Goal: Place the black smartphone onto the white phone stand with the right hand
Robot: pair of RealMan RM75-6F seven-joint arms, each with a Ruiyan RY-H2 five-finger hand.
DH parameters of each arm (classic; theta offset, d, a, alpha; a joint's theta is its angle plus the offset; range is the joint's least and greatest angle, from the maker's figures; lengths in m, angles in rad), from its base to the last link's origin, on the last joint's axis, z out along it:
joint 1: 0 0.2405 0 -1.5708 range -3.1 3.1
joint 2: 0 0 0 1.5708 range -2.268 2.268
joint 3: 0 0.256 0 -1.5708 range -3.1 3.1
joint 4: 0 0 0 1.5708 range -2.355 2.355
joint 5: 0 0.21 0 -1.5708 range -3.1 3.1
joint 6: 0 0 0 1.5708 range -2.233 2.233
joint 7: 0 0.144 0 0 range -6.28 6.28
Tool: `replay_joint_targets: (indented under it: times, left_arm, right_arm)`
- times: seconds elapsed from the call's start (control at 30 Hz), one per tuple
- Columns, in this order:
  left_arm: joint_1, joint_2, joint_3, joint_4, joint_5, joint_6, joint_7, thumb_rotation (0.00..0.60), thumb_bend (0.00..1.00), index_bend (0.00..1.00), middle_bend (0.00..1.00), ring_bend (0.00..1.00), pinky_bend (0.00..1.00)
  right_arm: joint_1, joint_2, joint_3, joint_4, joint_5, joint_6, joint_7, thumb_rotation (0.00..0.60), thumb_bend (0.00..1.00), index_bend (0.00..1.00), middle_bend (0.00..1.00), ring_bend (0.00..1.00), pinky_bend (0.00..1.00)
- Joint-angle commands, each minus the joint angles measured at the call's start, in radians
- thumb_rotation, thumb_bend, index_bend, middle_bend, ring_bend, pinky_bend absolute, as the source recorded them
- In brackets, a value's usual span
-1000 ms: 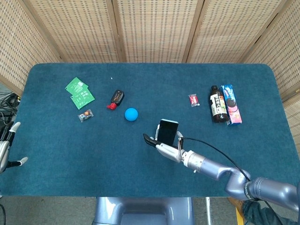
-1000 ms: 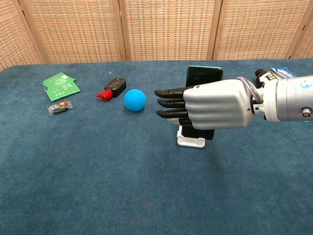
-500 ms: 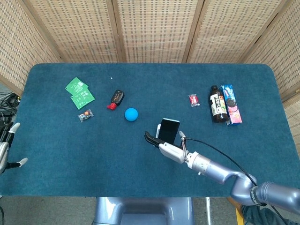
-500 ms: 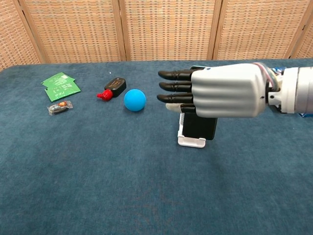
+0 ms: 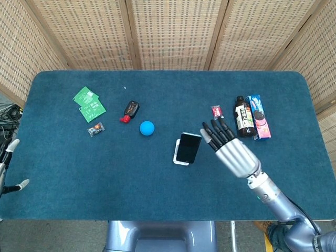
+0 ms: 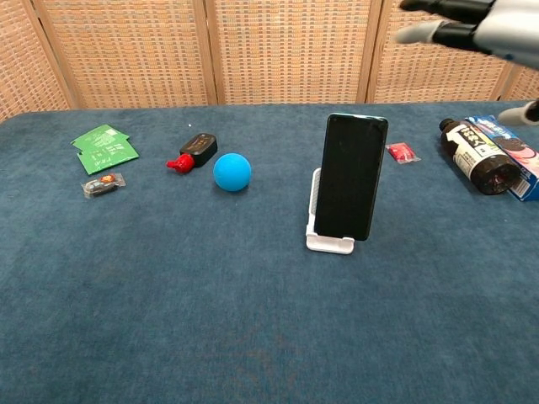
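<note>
The black smartphone stands upright on the white phone stand near the middle of the table. My right hand is raised well above the table to the right of the phone, fingers spread and empty, apart from it. In the chest view only its fingers show at the top right corner. My left hand is at the far left edge, off the table, barely visible.
A blue ball, a black and red item, green packets and a small wrapped item lie to the left. A dark bottle, a snack pack and a red packet lie at the right.
My right hand has let go of the phone, lifted and drawn back to the right. The phone stays standing on the stand.
</note>
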Motion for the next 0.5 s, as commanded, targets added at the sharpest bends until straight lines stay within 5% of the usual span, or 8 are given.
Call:
replay_joint_targets:
  times: [0.03, 0.5]
  left_arm:
    - [0.014, 0.0, 0.008, -0.005, 0.019, 0.022, -0.01, 0.6, 0.0, 0.0, 0.0, 0.0, 0.0]
    - [0.045, -0.008, 0.031, -0.039, 0.064, 0.066, -0.004, 0.6, 0.0, 0.0, 0.0, 0.0, 0.0]
  right_arm:
    - [-0.17, 0.05, -0.039, -0.065, 0.106, 0.175, 0.3, 0.6, 0.0, 0.03, 0.0, 0.0, 0.0]
    - [-0.352, -0.018, -0.132, 0.043, 0.154, 0.292, 0.586, 0.6, 0.0, 0.0, 0.0, 0.0, 0.0]
